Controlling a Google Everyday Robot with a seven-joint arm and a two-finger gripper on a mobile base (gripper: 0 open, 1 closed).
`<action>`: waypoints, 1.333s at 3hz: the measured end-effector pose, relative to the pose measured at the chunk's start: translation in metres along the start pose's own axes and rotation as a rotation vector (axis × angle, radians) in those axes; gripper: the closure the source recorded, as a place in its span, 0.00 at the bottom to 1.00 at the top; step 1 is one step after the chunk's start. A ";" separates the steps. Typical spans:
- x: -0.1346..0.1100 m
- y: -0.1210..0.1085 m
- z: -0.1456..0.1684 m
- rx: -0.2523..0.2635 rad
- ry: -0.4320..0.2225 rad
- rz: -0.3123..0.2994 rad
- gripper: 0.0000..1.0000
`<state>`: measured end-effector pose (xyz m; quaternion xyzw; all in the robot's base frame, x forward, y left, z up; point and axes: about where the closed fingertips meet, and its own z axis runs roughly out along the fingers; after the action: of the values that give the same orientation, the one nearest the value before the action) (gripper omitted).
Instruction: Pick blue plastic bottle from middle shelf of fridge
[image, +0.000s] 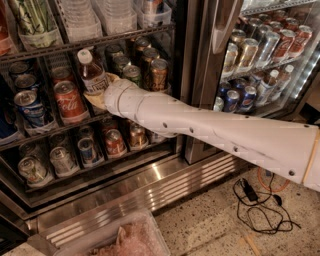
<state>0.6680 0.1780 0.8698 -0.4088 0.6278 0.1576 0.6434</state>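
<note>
the gripper (102, 92) is at the tall white-capped clear plastic bottle (91, 72) on the steel fridge's (125, 185) dark wire middle shelf (45, 134); i cannot tell its grip, so confirm hold, then withdraw straight past the red cola can (70, 102).

**Single arm stretched left, tool at middle shelf**

One white arm (215, 132) entered from the right edge and ran up-left across the view, almost straight and narrowing toward the wrist. The thick link at right carried a thin tan band close to the edge. Small dark holes dotted the shell along its length. The wrist (120, 97) was a short white cylinder with ring seams, turned slightly off the forearm line. The tan tool (100, 94) sat at the arm's far left end, just above the middle shelf (50, 131), largely hidden behind the wrist.
</note>
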 end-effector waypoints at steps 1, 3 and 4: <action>-0.004 0.003 -0.004 0.009 -0.011 -0.011 1.00; -0.020 0.011 -0.021 0.033 -0.036 -0.047 1.00; -0.023 0.013 -0.029 0.017 -0.031 -0.054 1.00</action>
<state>0.6351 0.1724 0.8905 -0.4176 0.6078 0.1415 0.6604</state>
